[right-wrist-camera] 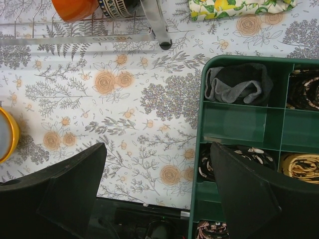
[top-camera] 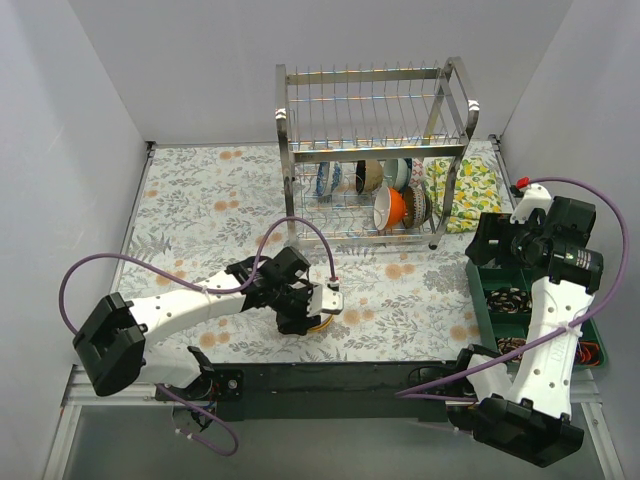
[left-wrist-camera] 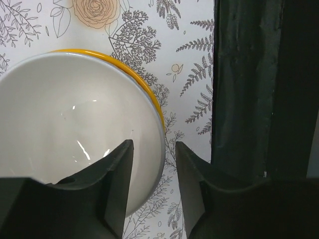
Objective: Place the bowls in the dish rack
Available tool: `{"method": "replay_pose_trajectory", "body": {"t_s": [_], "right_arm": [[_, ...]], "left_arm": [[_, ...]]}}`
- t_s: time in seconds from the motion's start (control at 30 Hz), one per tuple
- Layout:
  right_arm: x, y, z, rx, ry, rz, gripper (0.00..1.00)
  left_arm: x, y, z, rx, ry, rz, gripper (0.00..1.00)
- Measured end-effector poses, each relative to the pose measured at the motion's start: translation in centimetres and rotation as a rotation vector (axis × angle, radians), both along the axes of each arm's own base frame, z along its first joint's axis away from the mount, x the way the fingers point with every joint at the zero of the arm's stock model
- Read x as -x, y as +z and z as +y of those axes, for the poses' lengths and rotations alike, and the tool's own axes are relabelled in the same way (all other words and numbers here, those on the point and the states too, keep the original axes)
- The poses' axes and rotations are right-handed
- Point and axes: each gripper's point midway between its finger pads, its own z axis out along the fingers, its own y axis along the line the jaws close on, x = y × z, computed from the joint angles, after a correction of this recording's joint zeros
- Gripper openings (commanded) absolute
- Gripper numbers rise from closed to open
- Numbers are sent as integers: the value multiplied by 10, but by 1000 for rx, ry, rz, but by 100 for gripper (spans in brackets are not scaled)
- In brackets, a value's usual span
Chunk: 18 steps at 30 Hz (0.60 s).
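Observation:
A white bowl nested in a yellow bowl (top-camera: 320, 326) sits upright on the flowered table near the front edge. It fills the left wrist view (left-wrist-camera: 65, 124) and shows at the left edge of the right wrist view (right-wrist-camera: 6, 134). My left gripper (top-camera: 310, 316) (left-wrist-camera: 154, 144) is closing, with one finger inside the rim and one outside, a gap showing at the outer finger. The steel dish rack (top-camera: 372, 150) stands at the back. Its lower tier holds an orange bowl (top-camera: 390, 207) (right-wrist-camera: 75, 7) and several others (top-camera: 372, 176). My right gripper (top-camera: 495, 245) (right-wrist-camera: 157, 147) is open and empty.
A green compartment tray (top-camera: 478, 292) (right-wrist-camera: 199, 164) with small items lies at the right under my right arm. A lemon-print cloth (top-camera: 462, 190) (right-wrist-camera: 234, 6) lies right of the rack. The table's black front edge (left-wrist-camera: 249, 99) runs beside the yellow bowl.

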Motion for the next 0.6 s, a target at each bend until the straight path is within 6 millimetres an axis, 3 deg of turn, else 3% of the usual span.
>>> {"method": "replay_pose_trajectory", "body": {"t_s": [0.17,0.3,0.5,0.6], "right_arm": [[1,1,0,-2,-4,-5,94],[1,2,1,-6,-10,-9,94],[1,3,1,-11,-15,-9,93],[1,3,1,-13,-17,-9,93]], "left_arm": [[-1,0,0,-1,-10,-11,24],[-1,4,0,-3,-14,-11,0],[-4,18,-2,1,-22,-25,0],[-9,39,-8,21,-16,-39,0]]}}
